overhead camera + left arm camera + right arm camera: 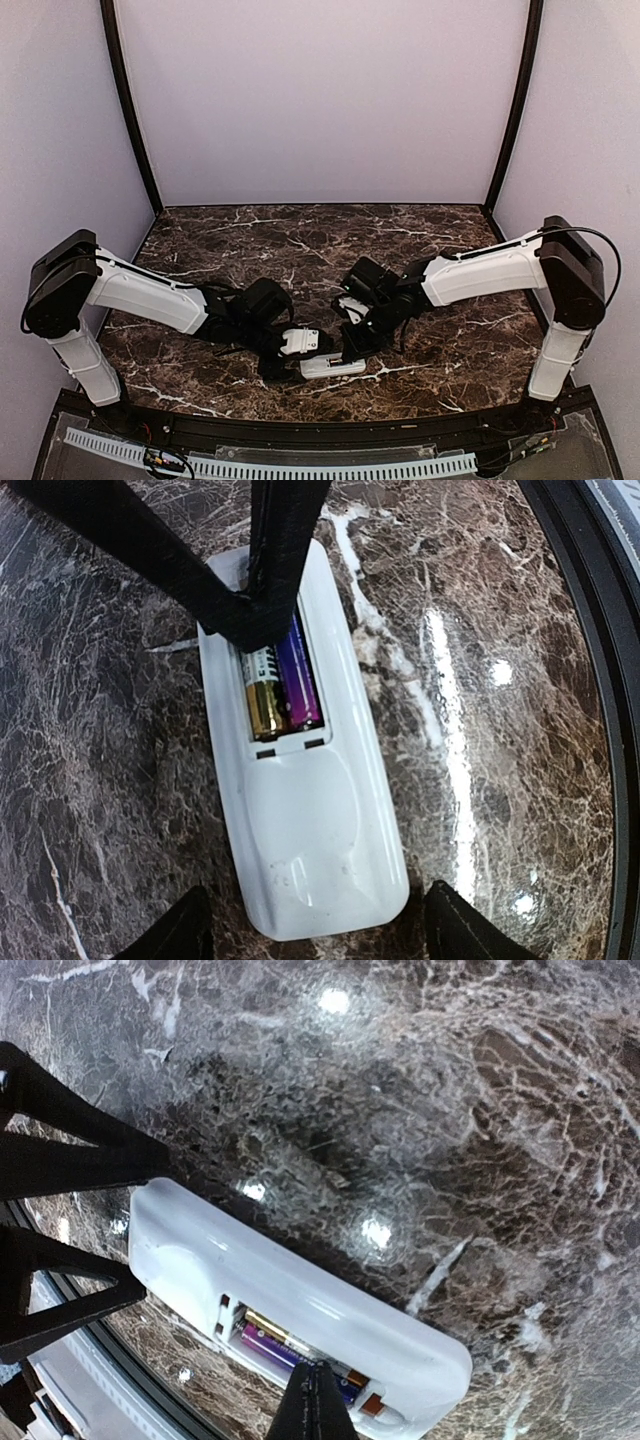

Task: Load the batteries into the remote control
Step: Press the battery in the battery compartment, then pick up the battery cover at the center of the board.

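Note:
The white remote control (310,820) lies back-up on the dark marble table, its battery bay open. Two batteries lie side by side in the bay, one gold and white (264,695), one purple (303,680). My right gripper (318,1400) is shut, and its joined black fingertips (262,620) press down into the bay on the batteries' far ends. My left gripper (320,935) is open, with one finger (185,930) on each side of the remote's closed end and a small gap showing on both sides. In the top view both grippers meet over the remote (335,367).
The marble table (430,340) ends in a black raised rim (590,630) close beside the remote, at the near edge. Pale walls close the workspace at the back and sides. Both arms reach inward and meet over the remote.

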Controlling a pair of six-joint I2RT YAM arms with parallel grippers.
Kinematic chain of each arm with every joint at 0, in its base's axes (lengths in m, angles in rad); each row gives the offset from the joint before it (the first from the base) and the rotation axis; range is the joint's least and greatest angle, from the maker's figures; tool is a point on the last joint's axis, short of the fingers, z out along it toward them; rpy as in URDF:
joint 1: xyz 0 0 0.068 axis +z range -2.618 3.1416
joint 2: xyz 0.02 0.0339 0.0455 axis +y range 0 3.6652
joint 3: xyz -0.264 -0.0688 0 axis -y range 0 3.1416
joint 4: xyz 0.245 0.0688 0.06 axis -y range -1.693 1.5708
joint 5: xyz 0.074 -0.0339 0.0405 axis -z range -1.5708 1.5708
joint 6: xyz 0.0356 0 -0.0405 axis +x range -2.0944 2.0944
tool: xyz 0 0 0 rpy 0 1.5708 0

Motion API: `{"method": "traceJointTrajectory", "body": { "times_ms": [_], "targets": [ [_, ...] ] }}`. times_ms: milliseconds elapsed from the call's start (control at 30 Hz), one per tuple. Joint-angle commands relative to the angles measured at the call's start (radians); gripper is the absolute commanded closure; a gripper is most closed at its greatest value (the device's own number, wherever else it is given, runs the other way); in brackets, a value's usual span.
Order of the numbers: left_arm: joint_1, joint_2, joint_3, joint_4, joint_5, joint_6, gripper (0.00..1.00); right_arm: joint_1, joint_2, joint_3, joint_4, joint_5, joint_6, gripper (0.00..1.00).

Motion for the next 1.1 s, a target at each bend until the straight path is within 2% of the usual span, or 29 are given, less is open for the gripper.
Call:
{"method": "traceJointTrajectory", "body": {
  "times_ms": [0, 467, 733, 800, 933, 1067],
  "targets": [
    [-0.006, -0.033, -0.015, -0.018, -0.003, 0.012, 0.28, -0.006, 0.031, -0.041, -0.002, 0.023, -0.008, 1.00],
    [-0.005, -0.083, -0.018, -0.035, -0.019, 0.018, 0.28, -0.011, -0.076, 0.079, -0.062, -0.005, -0.042, 1.00],
    [-0.005, -0.192, 0.009, -0.094, 0.028, -0.025, 0.27, -0.113, -0.170, 0.087, -0.104, 0.093, -0.077, 0.99],
    [-0.004, -0.227, 0.023, -0.103, 0.020, -0.054, 0.26, -0.149, -0.196, 0.095, -0.126, 0.123, -0.100, 0.84],
    [-0.004, -0.292, 0.063, -0.140, -0.041, -0.151, 0.25, -0.209, -0.242, 0.107, -0.158, 0.179, -0.148, 0.67],
    [0.003, -0.364, 0.090, -0.174, -0.129, -0.303, 0.18, -0.274, -0.282, 0.129, -0.172, 0.232, -0.203, 0.51]
  ]
}}
